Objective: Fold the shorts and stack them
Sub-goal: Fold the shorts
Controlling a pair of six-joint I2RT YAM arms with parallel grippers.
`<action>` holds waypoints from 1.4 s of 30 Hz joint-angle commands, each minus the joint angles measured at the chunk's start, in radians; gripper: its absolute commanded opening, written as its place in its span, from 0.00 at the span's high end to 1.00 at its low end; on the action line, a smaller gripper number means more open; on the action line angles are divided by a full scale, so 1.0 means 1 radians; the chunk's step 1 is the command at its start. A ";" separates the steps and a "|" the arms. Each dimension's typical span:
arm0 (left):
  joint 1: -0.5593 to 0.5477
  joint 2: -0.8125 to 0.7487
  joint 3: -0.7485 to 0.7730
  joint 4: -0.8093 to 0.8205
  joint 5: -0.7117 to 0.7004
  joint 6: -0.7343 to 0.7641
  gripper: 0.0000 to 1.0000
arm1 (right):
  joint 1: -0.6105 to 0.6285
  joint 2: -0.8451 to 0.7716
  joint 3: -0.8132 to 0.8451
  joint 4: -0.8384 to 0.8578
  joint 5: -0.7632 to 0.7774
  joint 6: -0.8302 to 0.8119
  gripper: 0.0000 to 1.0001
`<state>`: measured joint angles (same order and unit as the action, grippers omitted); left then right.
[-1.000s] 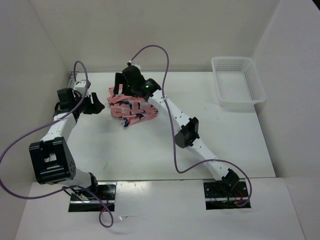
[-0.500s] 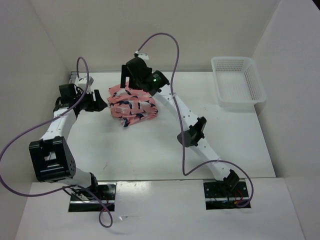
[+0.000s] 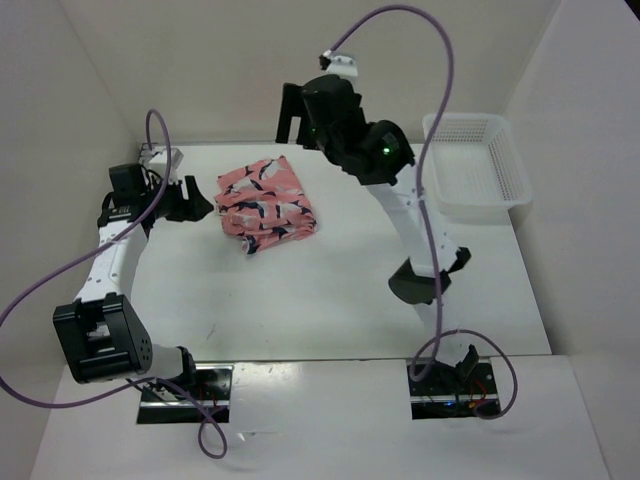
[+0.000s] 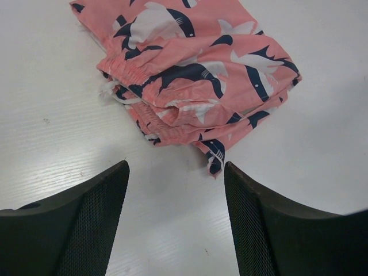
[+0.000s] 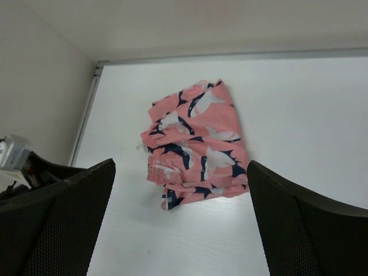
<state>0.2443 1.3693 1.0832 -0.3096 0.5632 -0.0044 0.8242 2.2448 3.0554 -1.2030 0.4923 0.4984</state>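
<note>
The salmon-pink shorts with navy-and-white shark shapes (image 3: 265,205) lie folded in a stack of layers on the table at the back left. They also show in the left wrist view (image 4: 190,75) and the right wrist view (image 5: 195,144). My left gripper (image 3: 195,203) is open and empty, held well above the table just left of the stack; in its own view (image 4: 175,221) the stack's edge lies a little beyond the fingertips. My right gripper (image 3: 290,113) is open and empty, raised high above and behind the shorts; in its own view (image 5: 181,221) the shorts lie far below.
A white mesh plastic basket (image 3: 476,165) stands at the back right. White walls close in the table at the left (image 3: 70,150) and the back. The right arm's elbow (image 3: 425,280) hangs over the table's right middle.
My right gripper has let go of the shorts and risen up and to the right, away from the stack. The shorts lie as before. The left gripper has barely moved.
</note>
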 commanded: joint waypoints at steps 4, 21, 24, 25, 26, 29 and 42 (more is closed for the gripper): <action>0.001 -0.018 0.011 0.015 0.084 0.004 0.25 | 0.035 -0.509 -0.665 0.147 0.232 -0.058 0.00; 0.001 0.013 -0.017 0.006 0.102 0.004 0.25 | -0.409 -1.277 -1.844 0.556 -0.110 0.104 0.00; 0.001 0.013 -0.026 -0.005 0.093 0.004 0.24 | -0.476 -1.191 -1.862 0.505 -0.158 0.114 0.00; 0.001 0.013 -0.026 -0.005 0.093 0.004 0.24 | -0.485 -1.176 -1.862 0.493 -0.158 0.114 0.00; 0.001 0.013 -0.026 -0.005 0.093 0.004 0.24 | -0.485 -1.165 -1.876 0.493 -0.158 0.114 0.00; 0.001 0.013 -0.035 -0.005 0.093 0.004 0.24 | -0.496 -1.156 -1.903 0.493 -0.158 0.114 0.00; 0.001 0.013 -0.045 -0.005 0.093 0.004 0.24 | -0.520 -1.220 -1.946 0.502 -0.149 0.114 0.00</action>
<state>0.2443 1.3785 1.0416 -0.3260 0.6315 -0.0044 0.3092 1.0584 1.1183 -0.7036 0.3317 0.6060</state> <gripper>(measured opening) 0.758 0.999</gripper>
